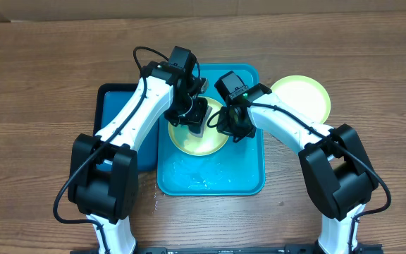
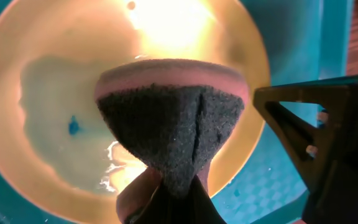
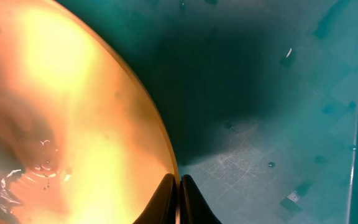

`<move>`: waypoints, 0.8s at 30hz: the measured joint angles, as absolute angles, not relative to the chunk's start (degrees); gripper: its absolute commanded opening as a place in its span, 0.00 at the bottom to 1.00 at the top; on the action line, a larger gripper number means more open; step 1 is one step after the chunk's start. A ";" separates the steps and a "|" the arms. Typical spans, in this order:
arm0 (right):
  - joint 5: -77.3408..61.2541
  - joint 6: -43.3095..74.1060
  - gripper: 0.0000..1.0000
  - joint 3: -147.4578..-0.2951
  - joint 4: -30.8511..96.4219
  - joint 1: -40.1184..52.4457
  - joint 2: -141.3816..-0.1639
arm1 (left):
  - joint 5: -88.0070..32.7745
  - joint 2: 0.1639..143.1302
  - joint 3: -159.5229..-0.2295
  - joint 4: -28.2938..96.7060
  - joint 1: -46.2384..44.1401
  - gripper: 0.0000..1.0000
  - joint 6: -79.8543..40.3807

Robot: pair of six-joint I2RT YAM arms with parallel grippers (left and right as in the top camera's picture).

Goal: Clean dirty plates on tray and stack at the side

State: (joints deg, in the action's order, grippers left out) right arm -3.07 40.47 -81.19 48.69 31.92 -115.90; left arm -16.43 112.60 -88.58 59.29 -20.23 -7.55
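The left claw (image 2: 166, 202) is clamped on a sponge (image 2: 169, 118) above the yellow plate (image 2: 42, 93), which lies in the tray (image 1: 210, 180). The right claw (image 3: 178, 186) pinches that plate's rim. The rim is best held pinned while the sponge scrubs across the blue smear (image 2: 73, 126). Whether the sponge touches the plate is unclear, and overhead the arms cover much of it.

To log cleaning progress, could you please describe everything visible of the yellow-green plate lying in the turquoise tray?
The yellow-green plate is round and shallow, glossy plastic by its look, and lies in the turquoise tray. Its well is wet, with one small blue smear. The right gripper is pinched shut on its rim. The left gripper holds a pink, dark-faced sponge over its middle; whether they touch is unclear.
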 measured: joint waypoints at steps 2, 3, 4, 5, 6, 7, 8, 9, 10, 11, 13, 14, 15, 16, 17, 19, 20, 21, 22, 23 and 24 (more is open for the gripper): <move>-3.07 40.47 0.04 -81.19 48.69 31.92 -115.90 | -15.70 112.60 -88.55 59.66 -20.23 0.04 -7.99; -3.09 40.47 0.10 -81.19 48.69 31.92 -115.90 | -15.51 112.60 -88.55 59.86 -20.23 0.04 -8.14; -3.11 40.66 0.16 -81.19 48.69 31.92 -115.90 | -15.31 112.60 -88.55 59.94 -20.23 0.04 -8.43; -3.09 40.86 0.20 -81.19 48.64 31.92 -115.90 | -15.14 112.60 -88.55 59.96 -20.23 0.04 -8.51; -3.07 40.49 0.24 -81.19 48.66 31.92 -115.90 | -14.94 112.60 -88.55 60.03 -20.23 0.04 -8.64; -3.05 40.53 0.25 -81.19 48.62 31.92 -115.90 | -14.74 112.60 -88.55 60.03 -20.23 0.04 -8.67; -3.05 40.56 0.26 -81.19 48.64 31.92 -115.90 | -14.57 112.60 -88.55 60.03 -20.23 0.04 -8.67; -3.03 40.49 0.26 -81.19 48.66 31.92 -115.90 | -14.28 112.60 -88.53 60.03 -20.23 0.04 -8.75; -2.98 40.47 0.26 -81.19 48.66 31.92 -115.90 | -14.15 112.60 -88.53 60.03 -20.23 0.04 -8.82; -2.98 40.45 0.25 -81.19 48.69 31.92 -115.90 | -14.00 112.60 -88.53 60.03 -20.23 0.04 -8.84; -2.96 40.45 0.17 -81.19 48.69 31.92 -115.90 | -13.78 112.60 -88.53 59.96 -20.23 0.04 -8.84; -2.94 40.38 0.13 -81.19 48.69 31.92 -115.90 | -13.61 112.60 -88.53 59.86 -20.23 0.04 -8.84; -2.96 40.25 0.09 -81.19 48.66 31.92 -115.90 | -13.37 112.60 -88.53 59.61 -20.23 0.04 -8.86; -2.96 40.18 0.07 -81.19 48.62 31.92 -115.90 | -12.99 112.60 -88.53 59.37 -20.23 0.04 -8.95; -2.94 40.25 0.04 -81.19 48.64 31.92 -115.90 | -12.51 112.60 -88.53 59.13 -20.23 0.04 -9.08; -3.01 40.40 0.04 -81.19 48.69 31.92 -115.90 | -10.96 112.60 -88.53 58.65 -20.27 0.04 -9.37; -2.98 40.45 0.04 -81.19 48.64 31.92 -115.90 | -10.09 112.60 -88.53 58.50 -20.27 0.04 -9.54; -2.98 40.47 0.04 -81.19 48.69 31.92 -115.90 | -9.30 112.60 -88.53 58.50 -20.29 0.04 -9.80; -2.98 40.45 0.04 -81.19 48.66 31.92 -115.90 | -8.38 112.60 -88.53 58.54 -20.29 0.04 -10.31; -2.98 40.45 0.04 -81.19 48.64 31.92 -115.90 | -7.27 112.60 -88.53 58.52 -20.45 0.04 -10.85; -2.96 40.45 0.04 -81.19 48.66 31.92 -115.90 | -6.37 112.60 -88.51 58.50 -20.64 0.04 -11.35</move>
